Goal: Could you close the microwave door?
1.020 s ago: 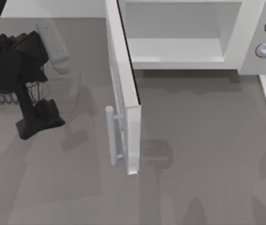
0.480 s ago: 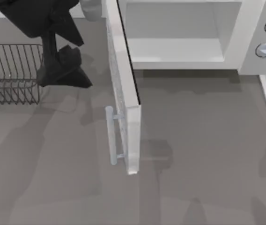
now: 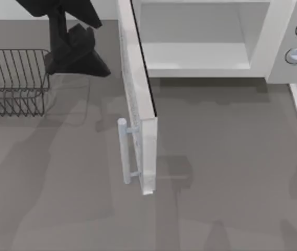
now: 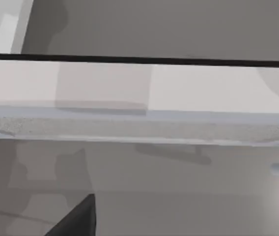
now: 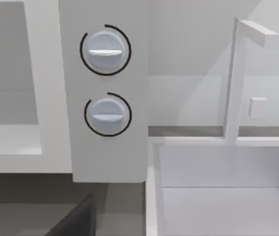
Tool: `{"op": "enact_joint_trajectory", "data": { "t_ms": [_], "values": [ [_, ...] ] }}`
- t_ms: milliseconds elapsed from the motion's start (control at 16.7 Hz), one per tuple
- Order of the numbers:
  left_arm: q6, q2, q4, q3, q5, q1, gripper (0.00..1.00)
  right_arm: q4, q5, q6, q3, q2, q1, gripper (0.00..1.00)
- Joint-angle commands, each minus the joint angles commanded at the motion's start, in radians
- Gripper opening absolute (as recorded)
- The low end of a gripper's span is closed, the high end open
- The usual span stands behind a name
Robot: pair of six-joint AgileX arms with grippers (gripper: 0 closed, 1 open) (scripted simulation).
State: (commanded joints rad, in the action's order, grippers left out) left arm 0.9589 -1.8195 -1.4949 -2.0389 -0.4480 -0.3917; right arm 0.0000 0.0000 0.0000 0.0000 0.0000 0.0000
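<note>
Here, the microwave door [image 3: 138,99] stands wide open, edge-on, running from the counter's back edge toward the front, handle [image 3: 123,151] facing left. My left gripper [image 3: 75,55] hovers just beside its outer face, near the hinge; I cannot tell its opening.

No readable text, labels, brands or numbers anywhere. Microwave knobs [image 5: 105,49] carry plain arc marks only; microwave door [image 3: 138,94] bears no lettering.

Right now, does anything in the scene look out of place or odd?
Only the microwave door: it stands wide open, sticking out over the table from the microwave body. The left gripper is beside its outer face, not touching. Nothing looks spilled or damaged.
</note>
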Motion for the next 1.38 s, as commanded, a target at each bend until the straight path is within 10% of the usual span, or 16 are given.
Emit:
{"op": "enact_joint_trajectory", "data": {
  "t_ms": [1140, 1380],
  "values": [
    [-0.097, 0.012, 0.335, 0.305, 0.029, -0.093, 1.0, 0.0, 0.0, 0.0, 0.0, 0.0, 0.0, 1.0],
    [-0.097, 0.012, 0.335, 0.305, 0.029, -0.093, 0.7, 0.0, 0.0, 0.0, 0.0, 0.0, 0.0, 1.0]
  ]
}}
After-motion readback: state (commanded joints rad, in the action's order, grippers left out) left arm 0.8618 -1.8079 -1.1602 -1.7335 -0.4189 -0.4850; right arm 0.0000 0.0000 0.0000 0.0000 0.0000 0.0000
